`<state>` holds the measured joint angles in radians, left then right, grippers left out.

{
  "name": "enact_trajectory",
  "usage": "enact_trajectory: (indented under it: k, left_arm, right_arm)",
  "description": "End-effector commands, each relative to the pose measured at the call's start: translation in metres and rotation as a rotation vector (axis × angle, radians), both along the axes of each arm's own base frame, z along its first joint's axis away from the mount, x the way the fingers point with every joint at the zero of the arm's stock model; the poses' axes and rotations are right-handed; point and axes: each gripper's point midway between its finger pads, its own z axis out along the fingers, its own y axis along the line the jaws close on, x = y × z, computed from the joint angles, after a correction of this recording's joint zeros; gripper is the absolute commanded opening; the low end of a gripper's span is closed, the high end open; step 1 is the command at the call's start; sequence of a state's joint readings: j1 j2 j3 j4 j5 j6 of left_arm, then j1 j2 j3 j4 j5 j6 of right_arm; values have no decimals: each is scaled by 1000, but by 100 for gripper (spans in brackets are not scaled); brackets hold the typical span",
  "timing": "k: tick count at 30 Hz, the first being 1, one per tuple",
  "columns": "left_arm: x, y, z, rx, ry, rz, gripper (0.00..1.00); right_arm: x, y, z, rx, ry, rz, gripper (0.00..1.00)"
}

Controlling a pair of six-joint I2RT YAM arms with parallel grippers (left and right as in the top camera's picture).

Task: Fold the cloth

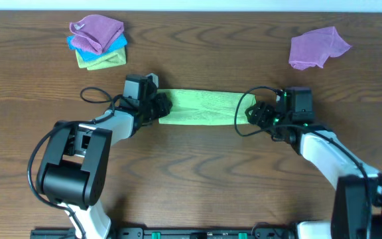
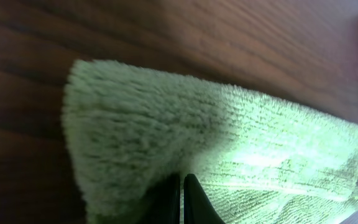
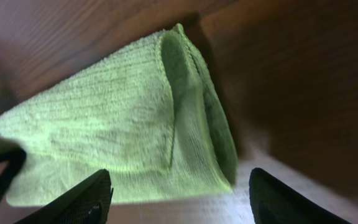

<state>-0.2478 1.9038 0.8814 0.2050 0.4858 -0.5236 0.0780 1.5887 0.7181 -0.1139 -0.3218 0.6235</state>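
Observation:
A green cloth (image 1: 201,107) lies folded into a long strip on the wooden table between my two grippers. My left gripper (image 1: 161,106) is at its left end. In the left wrist view its fingers (image 2: 183,186) are pressed together over the fluffy cloth (image 2: 229,143), with the edge seemingly pinched. My right gripper (image 1: 254,114) is at the strip's right end. In the right wrist view its fingers (image 3: 179,199) are wide apart and the cloth's folded end (image 3: 104,137) lies just ahead of them, not between them.
A stack of folded purple, blue and green cloths (image 1: 98,41) sits at the back left. A crumpled purple cloth (image 1: 317,48) lies at the back right. Black cables loop beside both wrists.

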Motion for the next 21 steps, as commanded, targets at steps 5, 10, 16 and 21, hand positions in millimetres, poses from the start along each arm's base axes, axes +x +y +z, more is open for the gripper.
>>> enact_trajectory:
  k: [5,10,16,21]
  left_arm:
    - [-3,-6,-7,27,25,-12,5]
    - [-6,-5,-9,30,40,-13,6]
    - [-9,-4,-12,36,58,-12,6]
    - [-10,-4,-12,30,62,-15,6]
  right_arm:
    - [6,24,-24,48,34,-9,71]
    - [16,38,-38,46,1,8,67]
    - [18,42,-52,20,0,9,48]
    - [41,42,-32,-17,-148,48,1]
